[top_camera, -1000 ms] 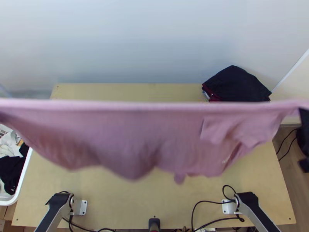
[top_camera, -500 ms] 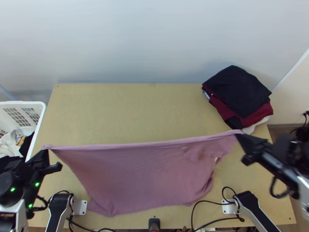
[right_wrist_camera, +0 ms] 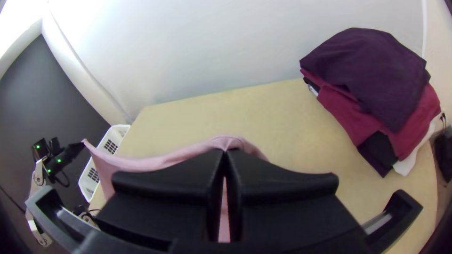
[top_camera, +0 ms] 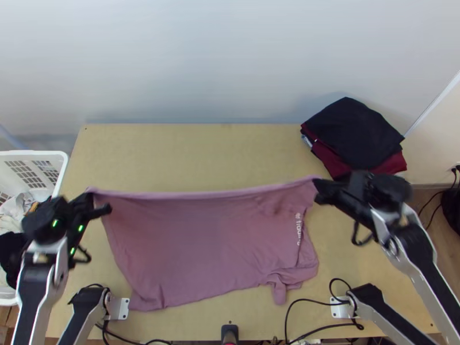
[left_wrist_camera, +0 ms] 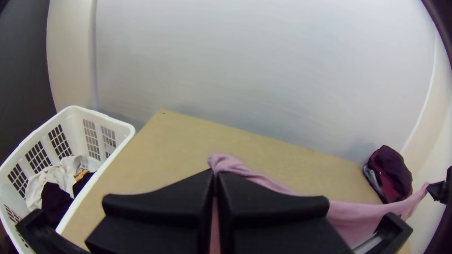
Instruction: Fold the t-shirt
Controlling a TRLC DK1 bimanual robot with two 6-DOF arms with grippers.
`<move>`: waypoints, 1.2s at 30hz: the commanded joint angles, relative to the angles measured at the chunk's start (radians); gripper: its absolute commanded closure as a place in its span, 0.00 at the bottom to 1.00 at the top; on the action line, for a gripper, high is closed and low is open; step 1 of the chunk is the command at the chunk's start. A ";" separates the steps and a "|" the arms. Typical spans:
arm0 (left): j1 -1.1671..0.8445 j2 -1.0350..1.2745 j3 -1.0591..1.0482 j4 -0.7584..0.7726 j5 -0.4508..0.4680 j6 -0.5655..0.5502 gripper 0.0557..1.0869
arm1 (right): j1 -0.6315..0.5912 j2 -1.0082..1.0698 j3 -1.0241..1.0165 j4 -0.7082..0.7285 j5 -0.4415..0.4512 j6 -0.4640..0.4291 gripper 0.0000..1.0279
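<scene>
The pink t-shirt (top_camera: 195, 247) hangs between both grippers, its far edge stretched nearly straight and its lower part lying on the table's near half. In the top view my left gripper (top_camera: 92, 198) holds the far left corner, and my right gripper (top_camera: 317, 188) holds the far right corner. White lettering shows near the shirt's right side, with a small bunched flap below it. In the left wrist view my left gripper (left_wrist_camera: 215, 176) is shut on the cloth (left_wrist_camera: 230, 164). My right gripper (right_wrist_camera: 226, 155) is likewise shut on a pinch of the cloth (right_wrist_camera: 221, 142).
A stack of folded dark and maroon clothes (top_camera: 356, 138) lies at the table's back right. The white laundry basket (top_camera: 57, 156) with clothes in it stands beyond the left edge. Black cables (top_camera: 310, 300) run along the near edge of the wooden table (top_camera: 190, 155).
The raised shirt has come down, and its lower part now lies on the table. Since the middle frame both grippers have moved inward and farther from the near edge, still holding the corners.
</scene>
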 commanded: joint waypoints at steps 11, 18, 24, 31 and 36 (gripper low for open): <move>0.010 0.670 0.097 0.379 -0.007 0.019 0.96 | -0.033 0.520 0.153 0.240 0.010 0.014 0.97; 0.015 0.920 0.233 0.440 -0.007 0.024 0.96 | -0.079 0.746 0.326 0.252 0.010 -0.018 0.97; 0.022 1.072 0.399 0.448 -0.007 0.009 0.96 | -0.119 0.890 0.522 0.238 0.009 -0.021 0.97; 0.010 1.168 0.556 0.388 -0.008 0.002 0.96 | -0.129 0.969 0.667 0.178 0.010 -0.021 0.97; 0.007 1.205 0.591 0.391 -0.008 0.002 0.96 | -0.134 0.988 0.677 0.178 0.009 -0.020 0.97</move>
